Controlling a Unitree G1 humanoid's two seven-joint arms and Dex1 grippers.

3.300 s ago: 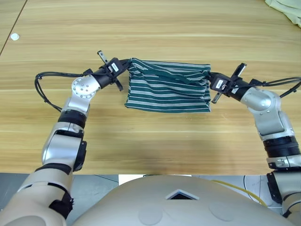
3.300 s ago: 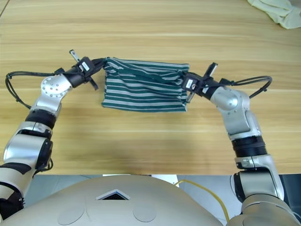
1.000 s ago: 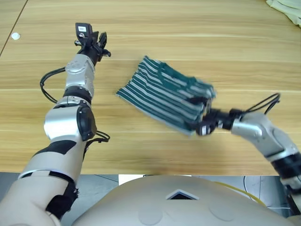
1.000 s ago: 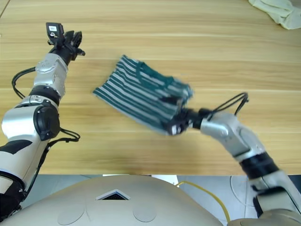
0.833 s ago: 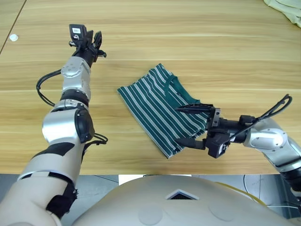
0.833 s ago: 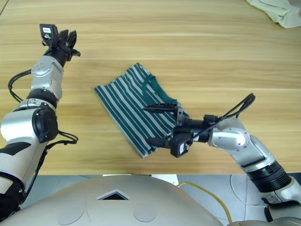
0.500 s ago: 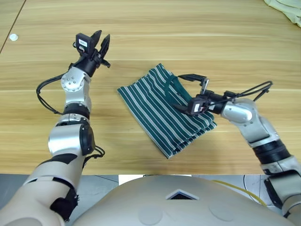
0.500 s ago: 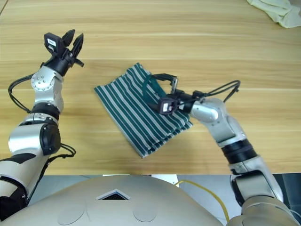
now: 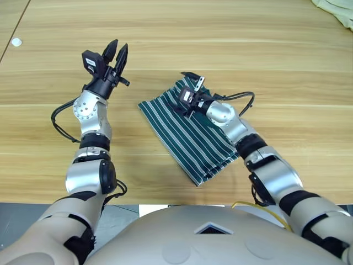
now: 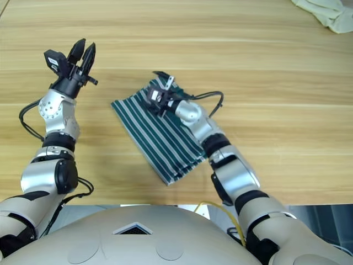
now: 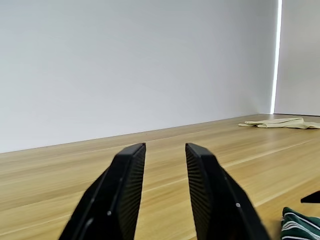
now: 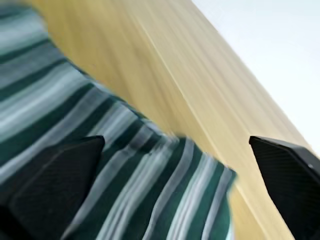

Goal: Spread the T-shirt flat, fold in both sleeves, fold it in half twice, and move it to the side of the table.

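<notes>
The green and white striped T-shirt (image 9: 190,135) lies folded into a slanted rectangle on the wooden table (image 9: 231,38), near the front middle. My right gripper (image 9: 185,91) hovers at the shirt's far corner by the collar, open, one finger on either side of the striped cloth (image 12: 125,165). In the right wrist view its dark fingertips (image 12: 55,172) frame the fabric with nothing clamped. My left gripper (image 9: 117,51) is raised off the table to the left of the shirt, open and holding nothing. Its two black fingers (image 11: 125,185) point along the table, with a shirt corner (image 11: 300,224) at the edge.
A cream cloth (image 9: 333,10) lies crumpled at the table's far right corner, also seen far off as a pale cloth (image 11: 272,122). A small white disc (image 9: 17,42) sits at the far left. The table's front edge (image 9: 165,203) runs close below the shirt.
Both grippers first held the shirt stretched; the left let go and rose leftward. The right swung the shirt round, released it, and has moved across it to the far corner.
</notes>
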